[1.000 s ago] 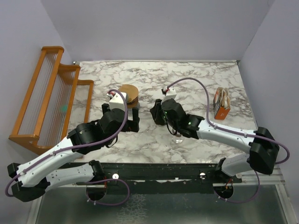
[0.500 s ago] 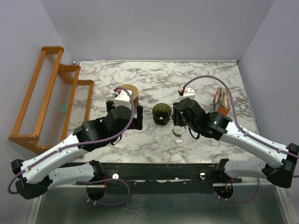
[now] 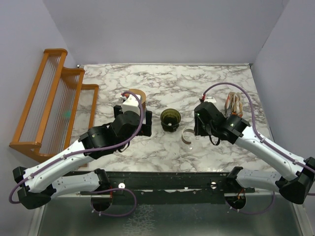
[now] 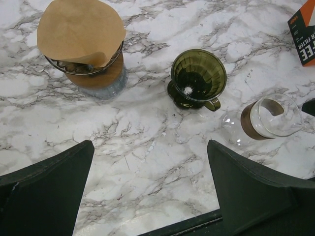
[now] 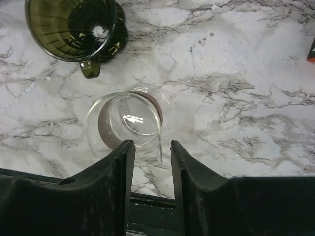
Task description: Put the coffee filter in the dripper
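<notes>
You have one marble table [image 3: 221, 78] with one wooden rack [image 3: 49, 103] off its left edge. Your left gripper [image 4: 150, 145] is spread wide and empty. Your right gripper [image 5: 151, 145] is partly parted, grasping nothing. One tan paper [image 4: 78, 29] tops one stand [image 4: 101, 78]. One dripper [image 4: 198, 74] stands upright mid-table, bare marble behind it. One glass cup [image 5: 125, 125] lies beside it.

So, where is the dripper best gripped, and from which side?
Take the dripper by its rim from straight above, pinching the wall inside and outside. It stands upright with an open, empty mouth, and its side handle looks too small to pinch.
</notes>
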